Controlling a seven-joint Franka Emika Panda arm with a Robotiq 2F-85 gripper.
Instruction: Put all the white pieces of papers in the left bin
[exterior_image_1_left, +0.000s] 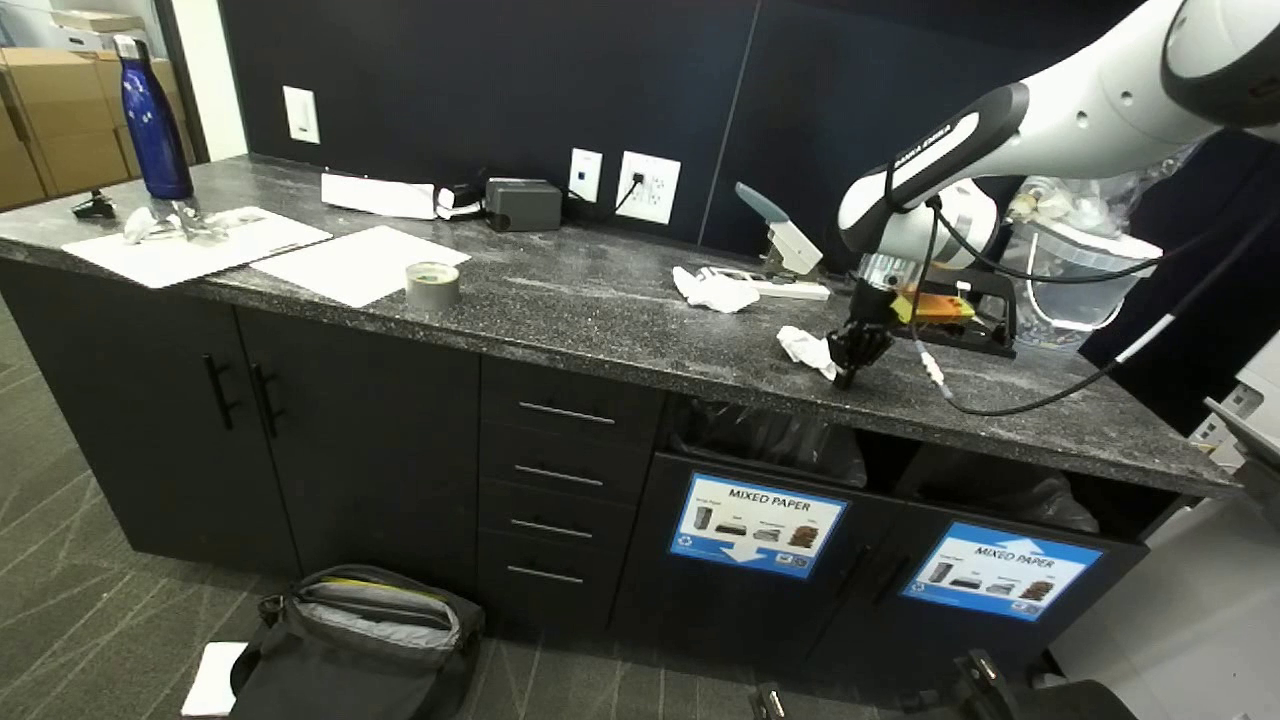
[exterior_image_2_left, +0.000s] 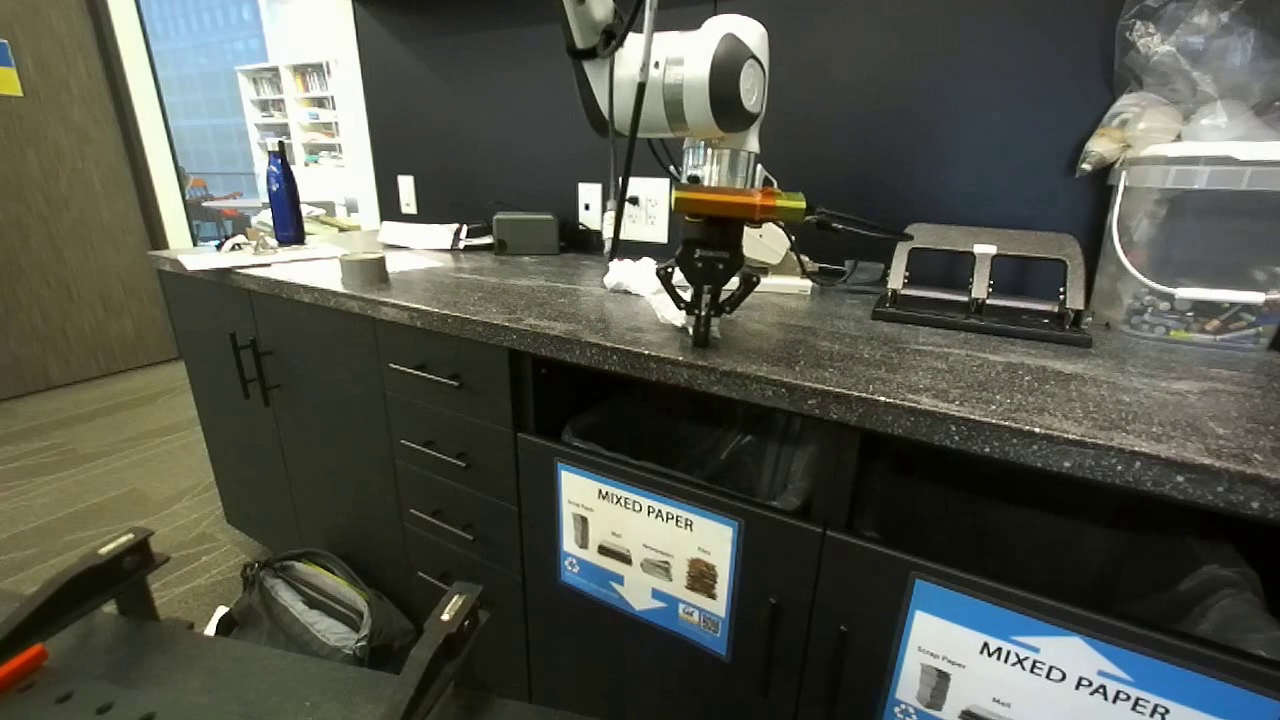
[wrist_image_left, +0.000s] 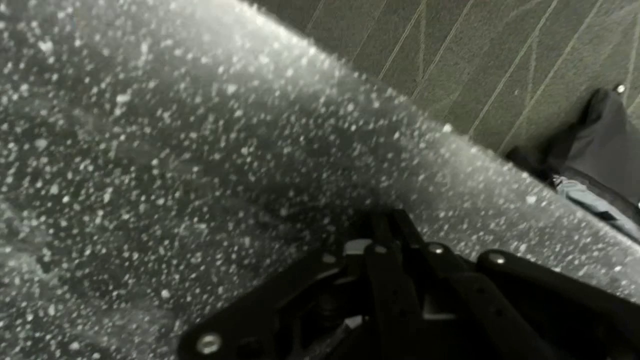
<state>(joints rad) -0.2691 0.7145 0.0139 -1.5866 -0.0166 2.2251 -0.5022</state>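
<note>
2 crumpled white paper pcs (exterior_image_1_left: 715, 290) are lying on the tabletop (exterior_image_1_left: 580, 320), left bin (exterior_image_1_left: 740, 600) waiting below its edge. The nearer pc (exterior_image_1_left: 803, 350) is sitting just beside the tool (exterior_image_2_left: 702, 335), contact unclear. Tool's pointing down, closed up, gripping nothing visible. Pcs are prob. weighing v. little, squashing softly, tearing if dragged; a raised fold's looking best for a light pinch. Also showing: 2 flat white sheets (exterior_image_1_left: 355, 260), 1 tape roll (exterior_image_1_left: 432, 290), 1 blue bottle (exterior_image_1_left: 155, 130), 1 twin bin (exterior_image_1_left: 930, 635).

Dark speckled counter (exterior_image_1_left: 590, 300): crumpled white papers (exterior_image_1_left: 718, 290), flat sheet (exterior_image_1_left: 355, 265), blue bottle (exterior_image_1_left: 155, 125), hole punch (exterior_image_2_left: 980, 318).
</note>
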